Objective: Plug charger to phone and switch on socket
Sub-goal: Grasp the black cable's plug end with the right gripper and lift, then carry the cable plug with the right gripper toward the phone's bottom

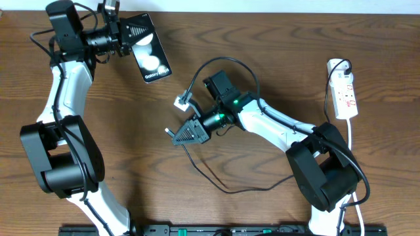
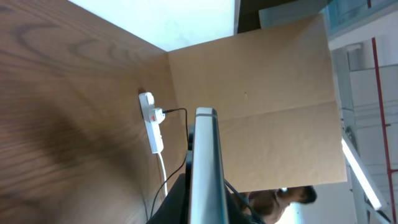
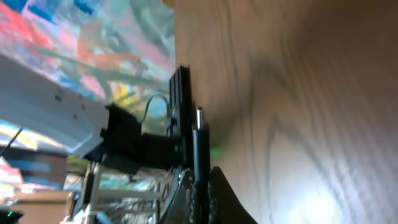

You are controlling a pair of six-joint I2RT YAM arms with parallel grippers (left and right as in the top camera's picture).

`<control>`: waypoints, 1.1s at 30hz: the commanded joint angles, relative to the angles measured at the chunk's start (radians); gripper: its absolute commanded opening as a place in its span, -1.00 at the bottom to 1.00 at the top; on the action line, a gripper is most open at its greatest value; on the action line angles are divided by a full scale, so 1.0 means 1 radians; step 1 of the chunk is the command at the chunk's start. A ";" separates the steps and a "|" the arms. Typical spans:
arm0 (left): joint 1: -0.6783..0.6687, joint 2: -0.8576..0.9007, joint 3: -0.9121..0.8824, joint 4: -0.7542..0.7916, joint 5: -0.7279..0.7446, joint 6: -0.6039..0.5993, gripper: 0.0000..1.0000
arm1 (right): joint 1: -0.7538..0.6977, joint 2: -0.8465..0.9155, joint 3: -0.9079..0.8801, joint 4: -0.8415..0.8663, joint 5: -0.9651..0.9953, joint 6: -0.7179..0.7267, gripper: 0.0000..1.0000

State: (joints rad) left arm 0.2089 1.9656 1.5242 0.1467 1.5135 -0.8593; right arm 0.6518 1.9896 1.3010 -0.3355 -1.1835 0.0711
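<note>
The phone [image 1: 152,59], just one of them, sits in my left end effector [image 1: 136,38], which is clamped on its upper end near the far left corner of the tabletop [image 1: 262,26]. Its glossy screen faces up and shows round white spots. From my left wrist I see it only edge-on, so I cannot tell whether its lower end touches the wood. There is one charger [image 3: 198,149]. My right end effector [image 1: 173,135] is closed around its small plug, and one metal tip pokes out past my fingers. From above, that plug is well apart from the phone, toward the middle of the tabletop, and not plugged into it. The thin black cable makes one loose curve on the near side of my right arm. One white socket [image 1: 345,92] lies along the right edge, well away from both end effectors. It has red markings on its face, one white plug with a black cable in its far end and one white cord [image 2: 162,169] trailing off its near end. One sheet of brown cardboard [image 2: 267,106] stands behind the socket.
</note>
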 commanded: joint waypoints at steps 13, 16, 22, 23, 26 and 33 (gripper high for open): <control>0.039 -0.011 0.000 0.440 -0.065 -0.421 -0.85 | -0.023 0.010 0.012 0.408 -0.080 0.489 -0.98; 0.064 -0.011 0.000 0.547 -0.067 -0.517 -0.85 | -0.035 0.010 0.012 0.460 -0.081 0.543 -0.98; 0.088 -0.011 0.000 0.578 -0.047 -0.558 -0.85 | -0.053 0.010 0.012 0.669 -0.143 0.621 -0.98; 0.087 -0.011 0.000 0.578 -0.043 -0.569 -0.85 | -0.055 0.010 0.012 0.719 -0.145 0.652 -0.98; 0.086 -0.011 0.000 0.578 -0.041 -0.600 -0.85 | -0.064 0.010 0.012 0.857 -0.143 0.756 -0.98; 0.086 -0.011 0.000 0.681 -0.068 -0.698 -0.87 | -0.089 0.010 0.012 1.139 -0.098 0.997 -0.98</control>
State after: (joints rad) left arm 0.2962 1.9656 1.5127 0.7776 1.4593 -1.4738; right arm 0.5793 1.9900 1.3025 0.7448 -1.3025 0.9142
